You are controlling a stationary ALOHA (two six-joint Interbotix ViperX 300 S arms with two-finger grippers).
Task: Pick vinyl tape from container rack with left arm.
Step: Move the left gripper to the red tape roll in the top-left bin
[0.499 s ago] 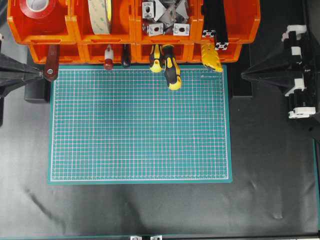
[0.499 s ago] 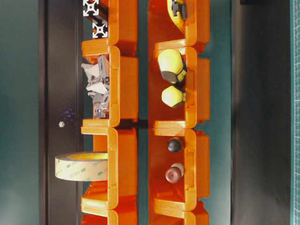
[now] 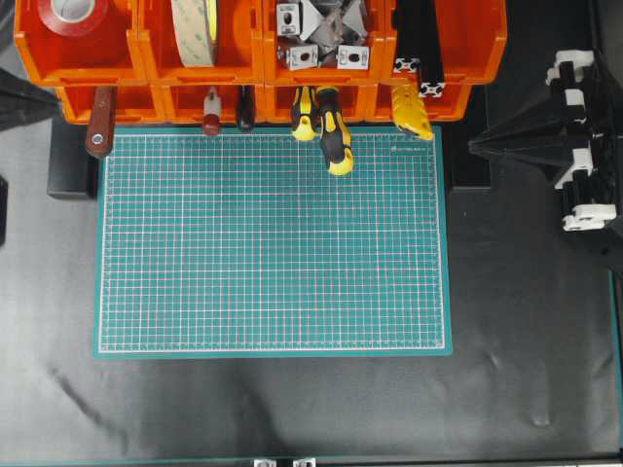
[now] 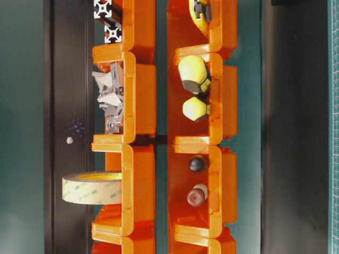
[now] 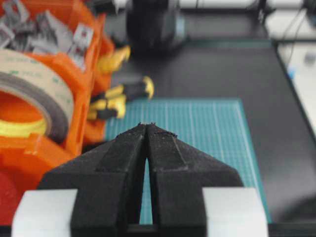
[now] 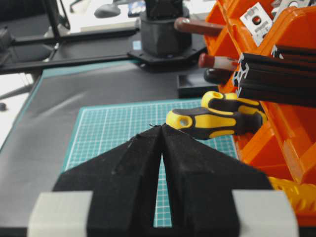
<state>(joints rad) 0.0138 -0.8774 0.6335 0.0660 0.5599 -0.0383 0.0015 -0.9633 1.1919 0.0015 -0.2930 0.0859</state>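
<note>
Black foam-faced fingers of the left claw point(image 5: 147, 129) fill the bottom of the left wrist view, pressed together to a point and holding nothing. Beyond them lies the green gridded cutting mat point(image 5: 207, 128) on the black bench point(image 5: 222, 69). At that frame's left edge stands the bright orange plastic container rack point(image 3: 263, 58), a cream-beige tape roll point(image 5: 34, 94) upright in one bin. The right claw point(image 6: 161, 129) is likewise closed and empty (its tip off to the right of the mat, well apart from the yellow-and-black screwdriver handles point(image 6: 217, 118)). In the overhead view the small glossy red vinyl tape roll point(image 3: 73, 15) lies flat in the rack's upper left bin, at the frame's top left corner, well apart from both claws.
</note>
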